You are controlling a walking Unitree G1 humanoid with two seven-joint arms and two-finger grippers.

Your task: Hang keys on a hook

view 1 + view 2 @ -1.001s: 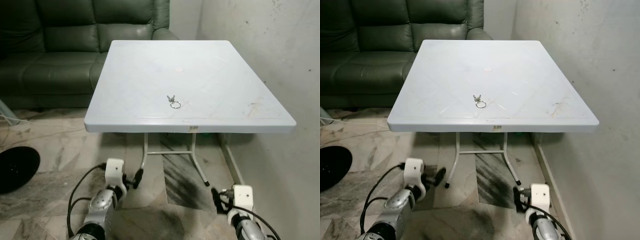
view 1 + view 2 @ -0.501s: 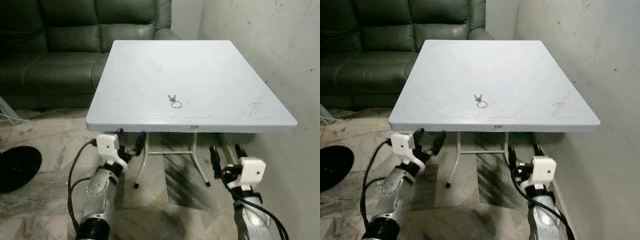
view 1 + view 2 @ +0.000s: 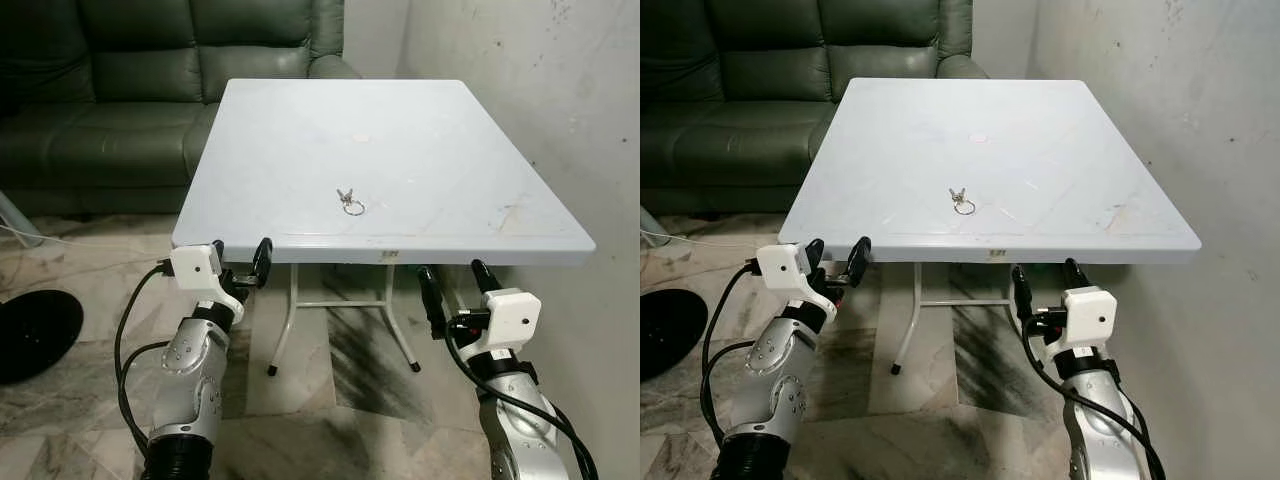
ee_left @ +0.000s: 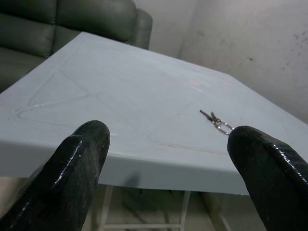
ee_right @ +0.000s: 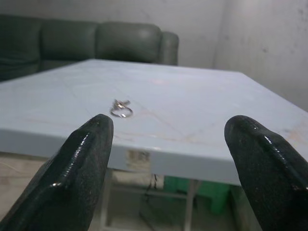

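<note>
A small bunch of keys point(image 3: 348, 201) on a metal ring lies on the white plastic table point(image 3: 300, 120), toward its near edge; the same keys point(image 4: 216, 120) point(image 5: 121, 109) appear in both wrist views. My left gripper point(image 3: 240, 260) is raised just above table height in front of the near-left edge, open and empty. In front of the near-right edge my right gripper point(image 3: 455, 280) is open too, with nothing between its fingers point(image 5: 82, 178). Both grippers are short of the keys and point at the table.
A dark green leather sofa point(image 3: 120, 90) stands behind the table on the left. A bare plaster wall point(image 3: 560, 90) runs close along the right side. A black round object point(image 3: 30, 335) lies on the marble floor at left. The table's white metal legs point(image 3: 290, 310) stand between my arms.
Both arms have risen from just below table height to just above it, in front of the near edge. The view has shifted slightly. The keys lie where they were.
</note>
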